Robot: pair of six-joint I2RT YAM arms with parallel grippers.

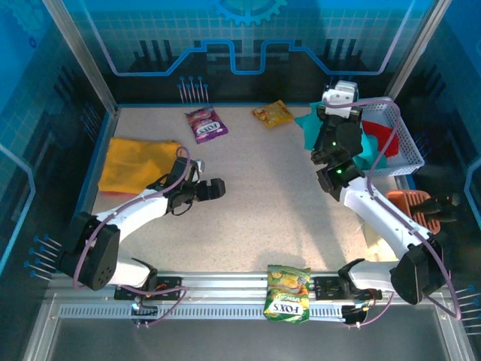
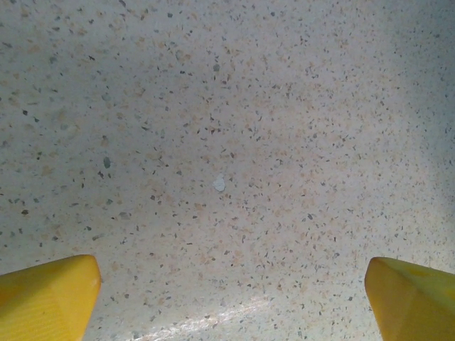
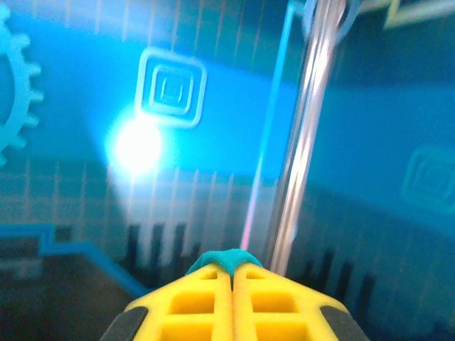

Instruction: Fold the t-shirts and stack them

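Jaws of right gripper (image 3: 232, 271) pinch teal t-shirt (image 3: 226, 258), apparently above basket (image 1: 406, 143); left gripper (image 2: 231, 295) wide over table (image 2: 213, 106).

There were three shirts, a yellow-orange shirt (image 1: 139, 164), a teal shirt (image 1: 305, 128) and a red shirt (image 1: 383, 137), three snack packets (image 1: 207, 124) (image 1: 272, 113) (image 1: 288, 293) and one basket (image 1: 412, 154).

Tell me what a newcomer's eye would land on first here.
The right gripper stands out first: it is shut on a pinch of the teal t-shirt and holds it up by the white basket at the table's far right. Next comes the yellow-orange t-shirt lying at the left edge, with the open left gripper beside it over bare table.
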